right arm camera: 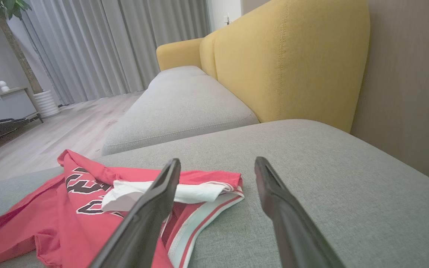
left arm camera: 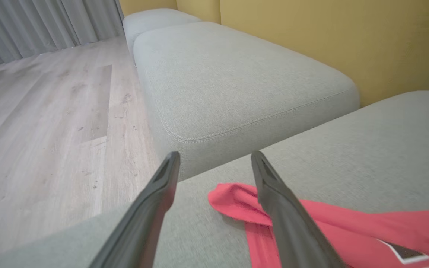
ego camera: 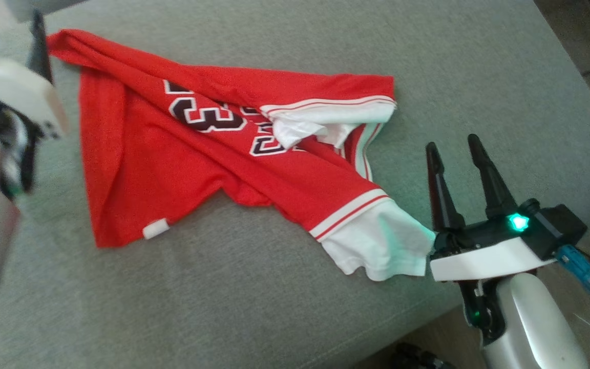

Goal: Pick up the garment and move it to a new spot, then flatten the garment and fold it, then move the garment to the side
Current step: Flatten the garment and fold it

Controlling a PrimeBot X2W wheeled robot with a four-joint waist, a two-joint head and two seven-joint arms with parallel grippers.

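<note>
Head view shows a red jersey point(ego camera: 172, 169) lying on a grey sofa cushion point(ego camera: 274, 307). It has dark numbers and white sleeves. It is bunched up and twisted, with one white sleeve point(ego camera: 315, 125) flopped over onto the numbers.

The right claw point(ego camera: 452, 143) is wide open with nothing in it. The jersey lies to this claw's left, and the other white sleeve point(ego camera: 377, 246) ends right next to the claw's base.

The left claw point(left arm camera: 215, 156) is open too, and nothing is between its fingers. In the left wrist view, a red corner of the jersey lies on the cushion just under its right finger point(left arm camera: 274, 193).

So neither claw is holding the jersey. I cannot tell if this is its new spot. It is not flat and it is not folded. I think the smoothing, the folding and the move to the side are all left to do.
</note>
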